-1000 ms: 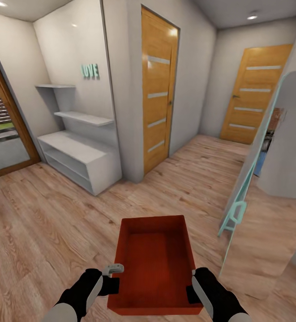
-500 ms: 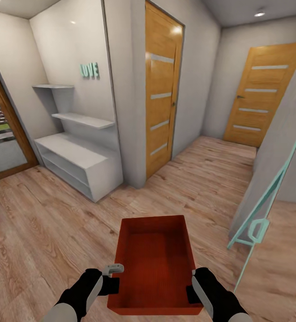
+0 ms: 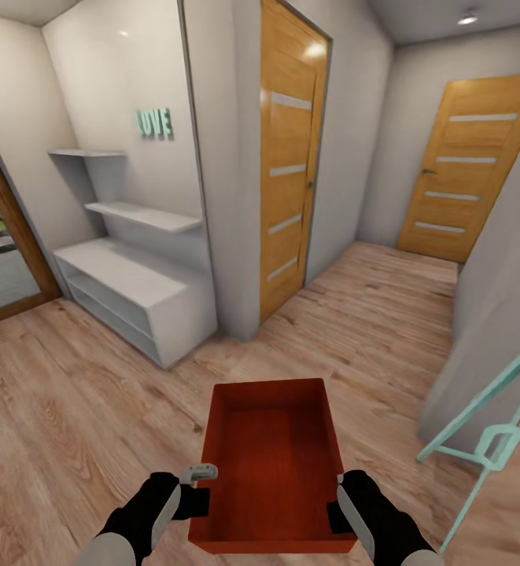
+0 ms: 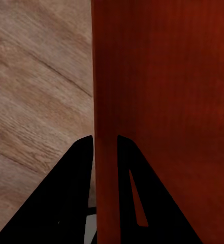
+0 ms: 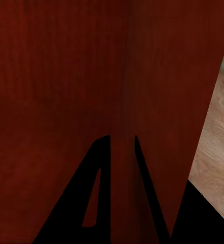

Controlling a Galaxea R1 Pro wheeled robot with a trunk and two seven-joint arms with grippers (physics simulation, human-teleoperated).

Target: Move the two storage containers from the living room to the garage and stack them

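One red-orange storage container [image 3: 271, 464] hangs in front of me over light wood-plank flooring, held level between both arms. My left gripper [image 3: 203, 497] is shut on its left wall; in the left wrist view the black fingers [image 4: 76, 173] straddle that thin wall [image 4: 104, 127]. On the opposite side my right gripper [image 3: 337, 503] is shut on the right wall, and the right wrist view has the fingers [image 5: 99, 168] pinching the wall [image 5: 123, 101]. The bin is empty inside.
A white low shelf unit [image 3: 134, 295] with a teal LOVE sign [image 3: 154, 123] stands at the left. A wooden door [image 3: 293, 157] is ahead, another [image 3: 468, 165] at the far end of the corridor. A grey wall corner with a teal frame [image 3: 488, 440] is close on the right. A glass door [image 3: 0, 259] sits far left.
The whole view has shifted: the doors and shelf look closer and the teal frame has slid right and down, so I have rolled forward. The container and both grippers keep their places.
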